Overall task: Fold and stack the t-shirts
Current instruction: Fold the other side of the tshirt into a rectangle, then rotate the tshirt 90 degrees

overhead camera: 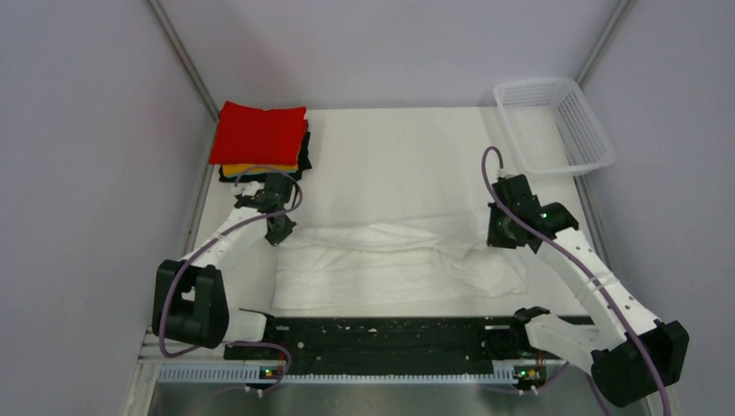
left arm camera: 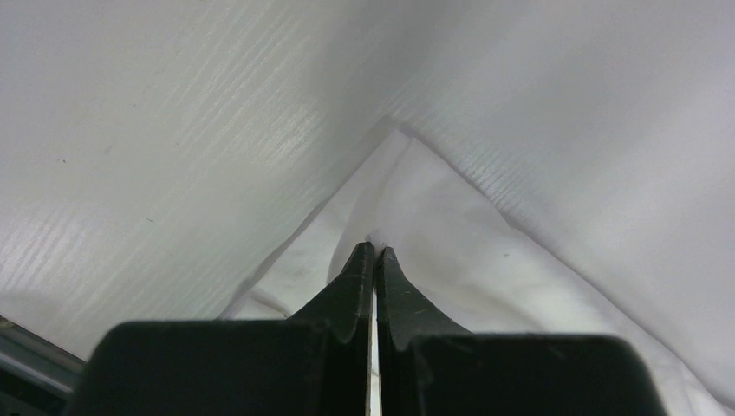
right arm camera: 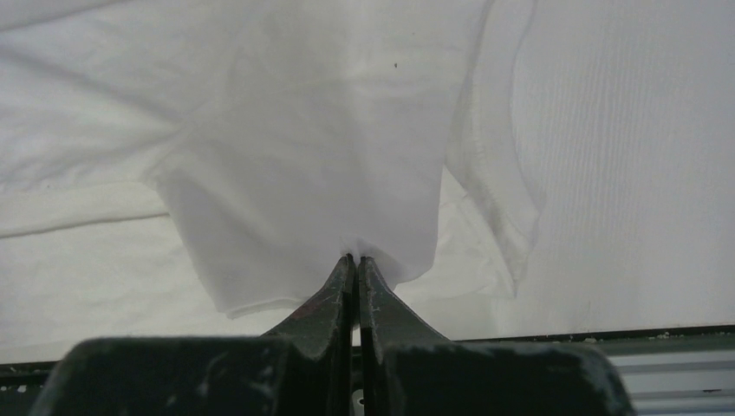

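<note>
Folding white shirt point(overhead camera: 390, 264) — spread at centre | left gripper point(left arm camera: 374, 250), right gripper point(right arm camera: 356, 258): jaws clamped on its far edge | you hold the right end higher, cloth slack | folded stack point(overhead camera: 260, 139) sits far-left.

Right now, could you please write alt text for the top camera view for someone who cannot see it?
The left tool and right tool each pinch an end of a wrinkled white t-shirt on the table. A folded stack topped by a red t-shirt sits back left, a white basket back right.
</note>
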Available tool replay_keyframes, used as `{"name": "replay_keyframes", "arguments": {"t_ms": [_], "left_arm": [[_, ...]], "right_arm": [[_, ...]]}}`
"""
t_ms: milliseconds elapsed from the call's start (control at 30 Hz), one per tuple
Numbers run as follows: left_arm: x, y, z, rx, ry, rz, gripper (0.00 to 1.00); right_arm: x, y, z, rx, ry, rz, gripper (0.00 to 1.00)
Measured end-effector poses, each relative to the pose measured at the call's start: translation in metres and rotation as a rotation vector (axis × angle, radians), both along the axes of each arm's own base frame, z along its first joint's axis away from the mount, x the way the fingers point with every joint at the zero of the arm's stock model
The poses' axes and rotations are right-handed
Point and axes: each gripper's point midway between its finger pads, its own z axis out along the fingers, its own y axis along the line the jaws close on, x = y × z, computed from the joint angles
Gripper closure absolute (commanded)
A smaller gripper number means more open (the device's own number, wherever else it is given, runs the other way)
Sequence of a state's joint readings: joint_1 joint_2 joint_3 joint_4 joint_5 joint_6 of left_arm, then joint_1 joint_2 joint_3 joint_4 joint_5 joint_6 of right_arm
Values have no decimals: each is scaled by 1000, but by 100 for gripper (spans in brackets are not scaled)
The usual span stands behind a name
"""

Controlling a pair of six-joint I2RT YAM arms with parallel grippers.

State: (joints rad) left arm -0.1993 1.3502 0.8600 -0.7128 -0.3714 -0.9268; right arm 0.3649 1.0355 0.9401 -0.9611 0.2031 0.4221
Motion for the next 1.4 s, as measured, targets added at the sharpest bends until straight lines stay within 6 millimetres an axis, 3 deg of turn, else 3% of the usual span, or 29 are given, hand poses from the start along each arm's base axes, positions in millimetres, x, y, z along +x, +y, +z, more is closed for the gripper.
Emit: {"name": "replay_keyframes", "arguments": {"t_ms": [67, 200, 300, 400, 567, 700, 833, 967, 1167, 1400], "left_arm": [[-1, 0, -1, -1, 4, 8, 92], [-5, 3, -2, 11, 14, 22, 51], [-11, 9, -2, 40, 38, 38, 22], [-16, 14, 2, 63, 56, 46, 9], [-1, 5, 22, 27, -6, 3, 3], [16, -22, 28, -62, -61, -101, 2], [26, -61, 18, -147, -50, -241, 1], [24, -87, -7, -186, 28, -331, 1], [8, -83, -30, -171, 108, -333, 1], [-4, -59, -46, -55, 186, -288, 1]], "right_arm": [[-9, 1, -8, 12, 32, 3, 97], [-31, 2, -32, 33, 118, -4, 81], [-52, 1, -49, 47, 192, -16, 48], [-68, 1, -53, 59, 234, -31, 24], [-64, 4, -46, 85, 187, -22, 8], [-37, 23, -36, 166, 85, 16, 3], [-9, 51, -37, 280, 19, 51, 1], [3, 56, -67, 280, 61, 19, 1], [2, 42, -112, 260, 142, -79, 1], [39, 34, -114, 298, 105, -160, 1]]}}
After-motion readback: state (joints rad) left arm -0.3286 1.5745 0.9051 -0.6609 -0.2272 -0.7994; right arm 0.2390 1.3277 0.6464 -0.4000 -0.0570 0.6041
